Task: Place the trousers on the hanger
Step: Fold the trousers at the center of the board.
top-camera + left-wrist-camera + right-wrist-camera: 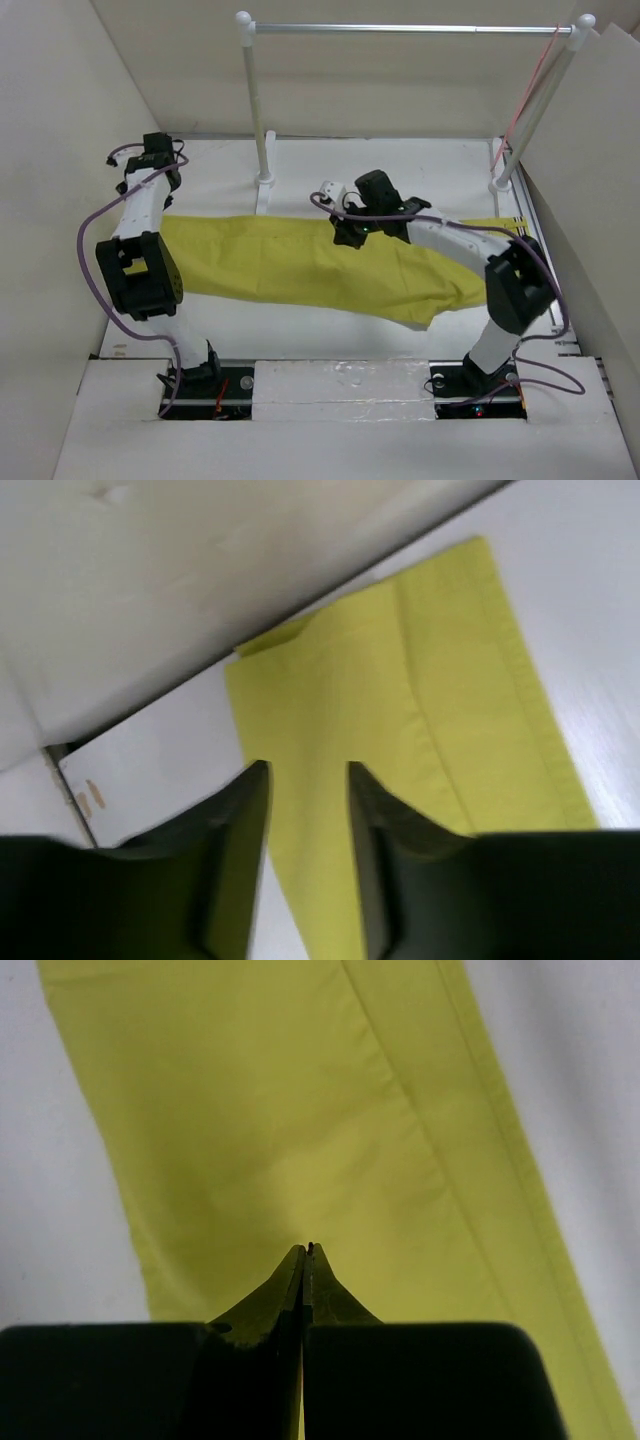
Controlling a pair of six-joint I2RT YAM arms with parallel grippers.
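Note:
The yellow trousers [300, 260] lie flat across the table, waistband with striped trim at the right. The pale pink hanger [525, 97] hangs from the rail's right end, beside the right post. My left gripper [155, 180] is at the back left over the trousers' leg end; in the left wrist view it [308, 770] is open and empty above the cloth [420, 680]. My right gripper [348, 232] hovers over the middle of the trousers; in the right wrist view it [308, 1248] is shut, with nothing seen between the jaws, above the cloth [280, 1100].
A white-posted stand with a silver rail [410, 29] spans the back of the table; its posts [256, 110] stand behind the trousers. Beige walls close in the left, back and right sides. A purple cable loops beside each arm.

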